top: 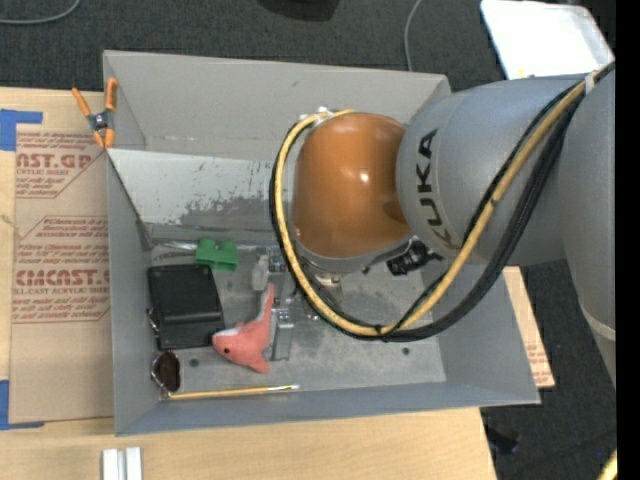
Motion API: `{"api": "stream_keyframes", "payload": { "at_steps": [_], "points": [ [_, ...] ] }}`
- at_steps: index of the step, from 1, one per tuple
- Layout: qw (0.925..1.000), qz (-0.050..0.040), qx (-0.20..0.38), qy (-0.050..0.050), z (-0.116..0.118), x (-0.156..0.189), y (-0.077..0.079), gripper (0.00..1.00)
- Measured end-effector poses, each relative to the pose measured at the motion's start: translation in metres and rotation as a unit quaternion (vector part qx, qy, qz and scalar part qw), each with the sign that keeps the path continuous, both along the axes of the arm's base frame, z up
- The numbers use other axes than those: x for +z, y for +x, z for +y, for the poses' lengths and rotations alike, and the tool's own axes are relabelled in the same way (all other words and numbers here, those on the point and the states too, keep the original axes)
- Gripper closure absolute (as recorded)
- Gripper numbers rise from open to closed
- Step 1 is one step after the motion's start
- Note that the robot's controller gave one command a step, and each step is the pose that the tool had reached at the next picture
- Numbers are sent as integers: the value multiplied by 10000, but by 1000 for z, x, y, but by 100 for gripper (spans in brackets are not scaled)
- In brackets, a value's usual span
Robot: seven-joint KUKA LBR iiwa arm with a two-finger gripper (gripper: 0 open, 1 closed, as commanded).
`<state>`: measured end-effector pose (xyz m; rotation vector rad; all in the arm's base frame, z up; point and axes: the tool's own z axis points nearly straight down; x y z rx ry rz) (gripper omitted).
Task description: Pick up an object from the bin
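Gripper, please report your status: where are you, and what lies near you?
Gripper down in bin, at pink toy. Close by: black box, green block. Thin stick beyond toy, apart from gripper.

Gripper (278, 318) is down low in the bin (180, 183), right up against a pink toy (243, 348). Black box (185, 296) just beside the toy, green block (218, 254) above it, thin stick (235, 391) along the front wall.
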<state>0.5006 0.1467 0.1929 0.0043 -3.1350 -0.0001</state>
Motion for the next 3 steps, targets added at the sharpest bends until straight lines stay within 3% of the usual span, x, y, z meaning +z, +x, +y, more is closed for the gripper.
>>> {"api": "stream_keyframes", "payload": {
  "at_steps": [1, 2, 3],
  "points": [
    [10000, -35, -8, 6, -1, 4, 2, 0],
    [9942, -47, 1071, 10, 8, -21, -4, 0],
    [9898, -16, 1423, 13, -2, -88, 3, 0]
  ]
}}
